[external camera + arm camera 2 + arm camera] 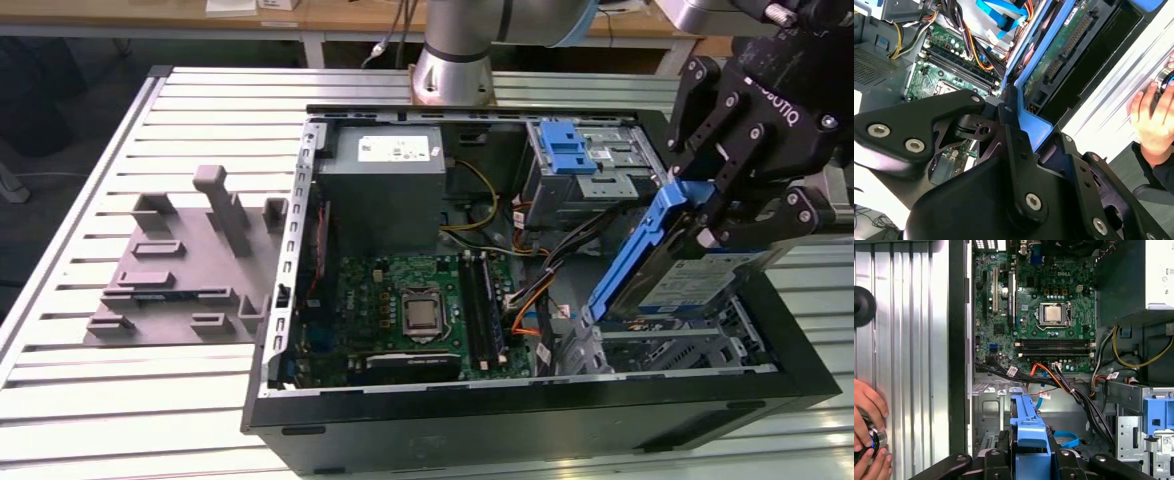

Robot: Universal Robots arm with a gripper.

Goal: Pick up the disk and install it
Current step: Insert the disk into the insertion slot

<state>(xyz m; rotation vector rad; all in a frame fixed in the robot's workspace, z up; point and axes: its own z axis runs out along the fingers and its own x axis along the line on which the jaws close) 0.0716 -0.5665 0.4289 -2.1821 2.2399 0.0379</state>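
**Count.** One open computer case lies on its side on the slatted metal worktop. Inside it are one motherboard, one grey power supply and one drive cage carrying a blue latch piece. One grey moulded fixture sits on the worktop at the exterior view's left, close beside the case. One robot arm stands behind the case.

**Labels.** The power supply bears one white sticker. The disk bears one blue-and-white label.

**Gripper.** The black gripper is closed to the width of the disk, with one finger on each side of its blue bracket, and it touches nothing else.

**Disk.** The disk hangs tilted over the corner of the case at the exterior view's right. Its lower end is down among the bay metalwork and its upper end is raised in the gripper. Whether the lower end touches the bay could not be confirmed. In the first wrist view the bracket end of the disk projects from the gripper towards the motherboard. In the second wrist view the disk's circuit-board side faces the camera.

**Person.** In the first wrist view a hand rests on the worktop beside the case, at a small round device. The second wrist view also shows a hand.
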